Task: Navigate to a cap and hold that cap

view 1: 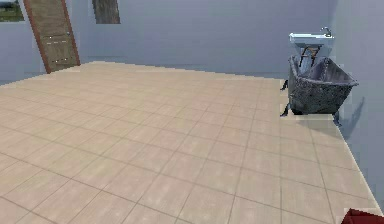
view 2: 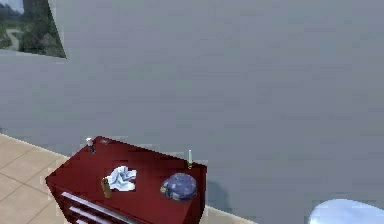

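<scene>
Currently the red dresser (view 2: 140, 172) stands by the grey wall (view 2: 250, 90), with a blue-grey rounded thing (view 2: 178, 186), likely the cap, near its top's right edge. A clumsy reach could push it off or snag the white cloth (view 2: 122, 178) beside; the claw's state I cannot tell.

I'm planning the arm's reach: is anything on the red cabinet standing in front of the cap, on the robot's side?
Nothing visible does. The cap, a blue-grey dome, lies at the red cabinet's right end in the arm side view; a white cloth lies apart leftward, a thin upright stick behind it.
</scene>
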